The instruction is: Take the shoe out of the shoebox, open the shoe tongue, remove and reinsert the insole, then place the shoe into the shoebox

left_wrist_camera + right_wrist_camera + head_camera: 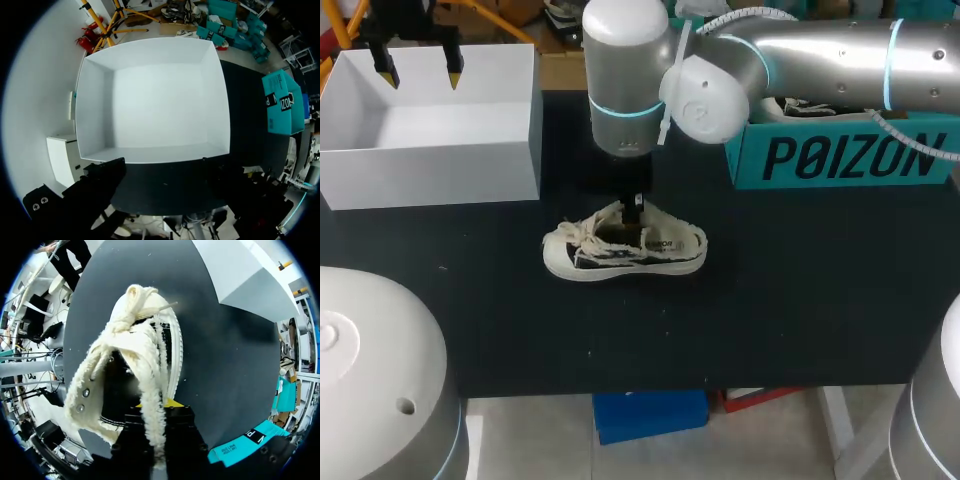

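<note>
1. The shoe (625,250) stands on its sole at mid-counter (790,310), outside both boxes. Its long axis runs across the counter, with the toe toward my left side and the heel toward my right.
2. The right arm (820,50) comes in from the right and reaches the middle. The head view hides the right jaws behind the wrist (only a dark finger shows over the shoe's opening).
3. The right wrist view fills that gap. The right jaws are pinching the frayed cream shoe tongue (150,365), which runs down between the two black fingers. The toe lies ahead of them and the dark opening is just beside the tongue.
4. The white shoebox (430,165) sits open at the far left of the counter. The left jaws hang above its rim, spread wide, yellow tips pointing down.
5. The left wrist view looks straight into the shoebox, showing its bare white floor and walls. Its own fingers show only as dark shapes, well apart.
6. A teal box (840,160) stands at the far right and carries large dark lettering on its front wall.
</note>
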Action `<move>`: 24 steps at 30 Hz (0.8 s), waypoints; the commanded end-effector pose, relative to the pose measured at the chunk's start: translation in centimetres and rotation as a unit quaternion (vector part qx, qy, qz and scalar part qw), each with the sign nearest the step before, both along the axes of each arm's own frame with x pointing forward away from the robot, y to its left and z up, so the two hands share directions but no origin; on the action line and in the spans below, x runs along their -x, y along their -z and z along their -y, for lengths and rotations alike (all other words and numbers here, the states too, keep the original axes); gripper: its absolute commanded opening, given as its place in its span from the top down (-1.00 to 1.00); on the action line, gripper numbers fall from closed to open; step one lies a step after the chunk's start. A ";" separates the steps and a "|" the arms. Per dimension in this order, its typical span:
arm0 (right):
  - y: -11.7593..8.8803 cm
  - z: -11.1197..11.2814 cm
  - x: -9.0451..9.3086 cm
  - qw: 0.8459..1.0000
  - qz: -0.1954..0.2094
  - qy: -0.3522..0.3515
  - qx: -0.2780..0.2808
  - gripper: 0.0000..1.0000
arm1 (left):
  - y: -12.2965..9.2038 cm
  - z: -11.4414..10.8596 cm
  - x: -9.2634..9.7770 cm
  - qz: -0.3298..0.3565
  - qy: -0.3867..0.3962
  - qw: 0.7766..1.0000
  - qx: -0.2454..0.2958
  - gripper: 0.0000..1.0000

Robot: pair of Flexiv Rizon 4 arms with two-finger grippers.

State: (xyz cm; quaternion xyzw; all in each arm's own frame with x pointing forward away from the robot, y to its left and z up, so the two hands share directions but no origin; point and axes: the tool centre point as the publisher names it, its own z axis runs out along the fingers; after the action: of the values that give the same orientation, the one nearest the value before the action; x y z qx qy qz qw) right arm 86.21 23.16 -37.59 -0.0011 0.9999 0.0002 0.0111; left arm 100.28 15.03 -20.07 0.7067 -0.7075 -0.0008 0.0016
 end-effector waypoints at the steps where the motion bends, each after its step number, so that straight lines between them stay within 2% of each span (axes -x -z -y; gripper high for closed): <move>1: 1.6 -0.2 0.0 1.000 -0.008 -0.003 -0.004 1.00 | -0.1 0.0 0.1 0.000 0.000 1.000 -0.001 -1.00; 11: 3.2 0.4 0.2 1.000 -0.008 0.003 -0.010 1.00 | -0.1 0.0 0.1 0.000 0.000 1.000 -0.001 -1.00; 12: 3.1 0.5 0.1 1.000 -0.006 0.004 -0.011 0.88 | -0.1 0.0 0.1 0.000 0.000 1.000 -0.001 -1.00; 13: 2.8 0.7 0.0 1.000 -0.006 0.005 -0.011 -1.00 | -0.1 0.0 0.1 0.000 0.000 1.000 -0.001 -1.00; 18: 1.2 1.1 0.1 1.000 -0.006 -0.002 -0.009 -1.00 | -0.1 0.0 0.1 0.000 0.000 1.000 -0.001 -1.00; 24: -1.9 2.2 -0.2 1.000 -0.006 0.000 -0.018 -1.00 | -0.1 0.0 0.1 0.000 0.000 1.000 -0.001 -1.00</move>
State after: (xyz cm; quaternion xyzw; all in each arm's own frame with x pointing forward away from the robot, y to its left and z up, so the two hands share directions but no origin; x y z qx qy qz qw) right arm 86.65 22.19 -37.73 -0.0001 0.9999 0.0114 0.0019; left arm 100.28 15.03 -20.07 0.7068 -0.7074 -0.0008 0.0016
